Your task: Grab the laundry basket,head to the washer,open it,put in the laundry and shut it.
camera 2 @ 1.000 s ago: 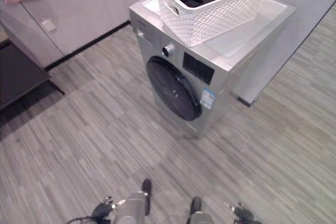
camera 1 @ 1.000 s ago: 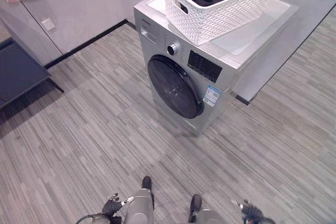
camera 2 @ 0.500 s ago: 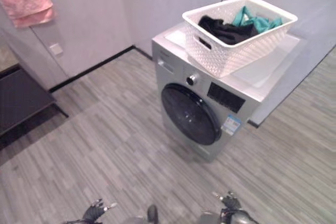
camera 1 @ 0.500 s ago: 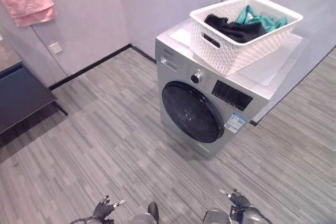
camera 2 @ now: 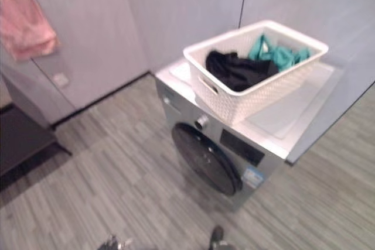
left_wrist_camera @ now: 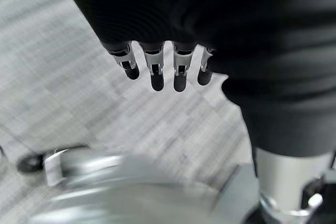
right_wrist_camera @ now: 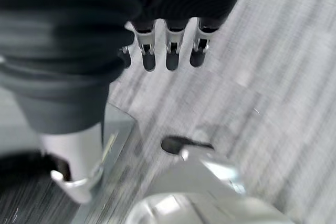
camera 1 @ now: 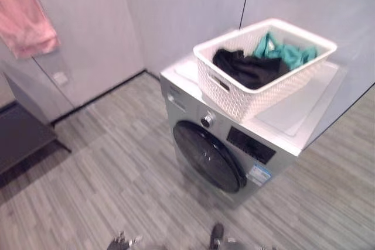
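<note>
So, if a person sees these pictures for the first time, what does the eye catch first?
First the white laundry basket, standing on top of the silver washer, with black clothes and teal clothes inside. The washer's round dark door is closed. A pink towel hangs on the wall at the far left.

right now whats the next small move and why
Probably step closer to the washer and raise both arms toward the white basket. The basket sits on top of it with dark and teal laundry inside, the round door is closed, and the left hand and right hand hang open over the floor.
</note>
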You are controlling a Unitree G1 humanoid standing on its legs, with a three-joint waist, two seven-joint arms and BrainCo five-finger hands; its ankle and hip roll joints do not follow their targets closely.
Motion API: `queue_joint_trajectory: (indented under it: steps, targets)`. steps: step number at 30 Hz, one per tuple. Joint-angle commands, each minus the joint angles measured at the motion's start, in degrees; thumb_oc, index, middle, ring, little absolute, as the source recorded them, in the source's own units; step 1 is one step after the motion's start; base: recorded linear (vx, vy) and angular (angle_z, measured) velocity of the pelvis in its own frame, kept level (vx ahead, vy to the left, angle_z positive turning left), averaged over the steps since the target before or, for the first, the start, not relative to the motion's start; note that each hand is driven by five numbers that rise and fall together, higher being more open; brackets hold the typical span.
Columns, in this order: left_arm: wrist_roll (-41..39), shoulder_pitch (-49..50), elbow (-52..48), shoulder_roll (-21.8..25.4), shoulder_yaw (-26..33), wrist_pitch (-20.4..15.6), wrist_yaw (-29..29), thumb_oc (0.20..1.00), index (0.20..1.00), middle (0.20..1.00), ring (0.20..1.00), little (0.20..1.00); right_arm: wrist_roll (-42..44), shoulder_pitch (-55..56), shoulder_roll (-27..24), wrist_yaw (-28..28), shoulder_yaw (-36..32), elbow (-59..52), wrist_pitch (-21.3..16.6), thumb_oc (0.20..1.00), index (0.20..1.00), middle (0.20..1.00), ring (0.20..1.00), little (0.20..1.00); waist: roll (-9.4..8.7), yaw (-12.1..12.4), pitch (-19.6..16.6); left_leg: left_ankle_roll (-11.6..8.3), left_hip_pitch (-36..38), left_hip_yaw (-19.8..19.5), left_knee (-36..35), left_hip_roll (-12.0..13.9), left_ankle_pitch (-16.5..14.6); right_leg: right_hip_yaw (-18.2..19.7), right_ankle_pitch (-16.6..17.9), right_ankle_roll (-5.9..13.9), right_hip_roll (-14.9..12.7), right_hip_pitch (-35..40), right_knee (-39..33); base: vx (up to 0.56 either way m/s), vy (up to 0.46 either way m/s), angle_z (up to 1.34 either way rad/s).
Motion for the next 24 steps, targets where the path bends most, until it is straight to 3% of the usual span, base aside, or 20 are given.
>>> queue_joint_trajectory:
  steps: [1,2,3,5,6,9,14,17,24]
  targets:
    - [0.4,-2.5,0.8,0.7,-2.1,-1.3,0.2,1.000,1.000,1.000,1.000,1.000,-2.3,-1.8,-2.5,0.8,0.9,-2.8,-0.7,1.000,1.000,1.000,1.000,1.000,1.21,0.6,1.5,2.50,8.5,-5.1,-32.7,1.7,6.6,3.8,-5.2,7.64,-2.2,6.2,-3.1,0.19,0.168,-0.55]
    - [0.4,-2.5,0.8,0.7,-2.1,-1.3,0.2,1.000,1.000,1.000,1.000,1.000,-2.3,-1.8,-2.5,0.8,0.9,-2.8,-0.7,1.000,1.000,1.000,1.000,1.000,1.17,0.6,1.4,2.52,8.4,-5.2,-33.0,1.6,6.8,3.7,-5.1,7.65,-2.3,6.1,-3.1,0.23,0.183,-0.63]
    - [0.4,-2.6,2.6,0.4,-1.6,-1.5,0.8,1.000,1.000,1.000,1.000,1.000,-3.4,-1.5,-2.2,1.1,1.7,-2.9,-0.8,1.000,1.000,1.000,1.000,1.000,1.96,0.7,0.3,2.13,10.3,-9.0,-36.6,2.2,6.3,5.2,-5.8,7.91,-2.2,6.1,-2.8,0.10,0.059,-0.74]
    - [0.4,-2.6,2.6,0.3,-1.6,-1.5,0.8,1.000,1.000,1.000,1.000,1.000,-3.4,-1.5,-2.2,1.1,1.7,-3.0,-0.8,1.000,1.000,1.000,1.000,1.000,2.00,0.7,0.4,2.10,10.6,-8.9,-36.8,2.3,6.4,5.3,-5.8,7.89,-2.2,6.2,-2.8,0.14,0.119,-0.80]
    - [1.9,-2.3,4.2,0.1,-1.7,-1.3,0.6,1.000,1.000,1.000,1.000,1.000,-4.4,0.3,-1.7,1.6,1.1,-3.6,-0.8,1.000,1.000,1.000,1.000,1.000,3.43,-0.6,-1.2,0.94,13.6,-3.8,-39.4,3.2,7.0,4.5,-5.6,8.61,-3.5,8.3,-3.2,0.19,0.181,-0.62]
    - [2.1,-1.9,3.9,0.6,-1.2,-1.2,0.6,1.000,1.000,1.000,1.000,1.000,-4.0,0.9,-1.0,2.1,0.8,-4.2,-0.7,1.000,1.000,1.000,1.000,1.000,3.87,-0.4,-2.1,1.25,15.8,-3.5,-40.5,1.8,6.0,5.2,-5.0,9.08,-4.4,8.9,-3.4,0.17,0.156,-0.24]
    - [1.9,-2.0,2.9,0.9,-1.4,-1.1,0.5,1.000,1.000,1.000,1.000,1.000,-7.1,1.3,0.4,2.5,3.2,-5.5,0.0,1.000,1.000,1.000,1.000,1.000,3.64,-0.2,-1.7,2.03,16.7,-2.8,-40.4,0.2,4.7,5.3,-4.6,9.88,-6.2,8.7,-2.3,0.08,0.121,-0.05]
    - [4.1,-2.2,3.5,0.6,-2.6,-0.5,0.5,1.000,1.000,1.000,1.000,1.000,-13.1,0.3,1.3,2.6,8.1,-7.4,0.8,1.000,1.000,1.000,1.000,1.000,3.04,0.4,-1.8,2.68,17.2,-2.9,-41.3,-0.9,4.0,4.6,-4.1,10.65,-7.1,8.7,-2.6,0.03,0.073,0.22]
    - [5.8,0.4,0.6,1.3,-3.8,0.1,-1.1,1.000,1.000,1.000,1.000,1.000,-17.5,-5.3,0.6,4.0,15.5,-16.9,-0.5,1.000,1.000,1.000,1.000,1.000,3.11,2.8,-2.2,2.93,17.6,-4.2,-40.4,-1.0,2.9,3.5,-4.4,11.25,-7.9,10.1,-2.4,0.01,0.032,0.17]
